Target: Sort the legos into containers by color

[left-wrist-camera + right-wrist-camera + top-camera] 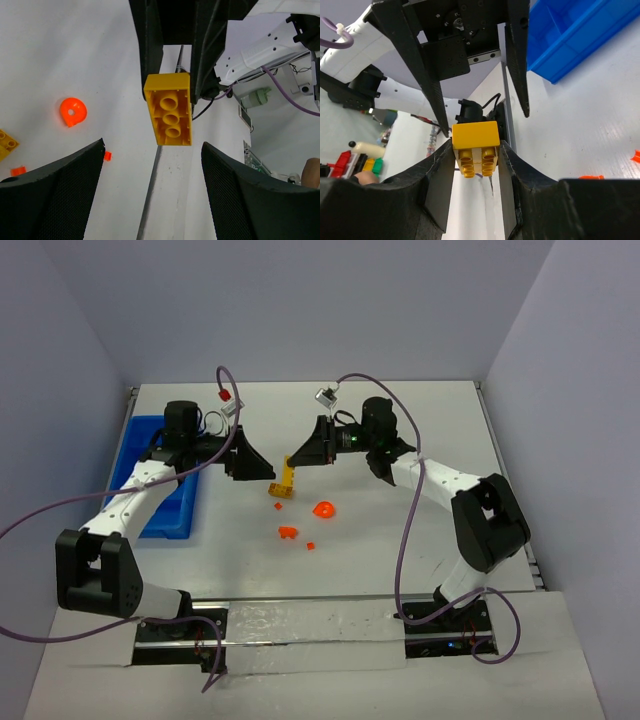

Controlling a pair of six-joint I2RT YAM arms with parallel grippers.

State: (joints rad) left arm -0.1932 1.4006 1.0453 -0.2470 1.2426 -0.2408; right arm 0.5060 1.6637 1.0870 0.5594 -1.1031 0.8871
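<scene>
White counter (420, 430). Right gripper (474, 151) clamps yellow brick (475, 134); left gripper (152, 144) wide open, facing brick. Orange bits (323, 509) lie near brick.

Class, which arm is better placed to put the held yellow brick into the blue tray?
Probably left: its open end effector faces the brick, and the tray sits beside that arm. The right end effector grips the brick.
</scene>
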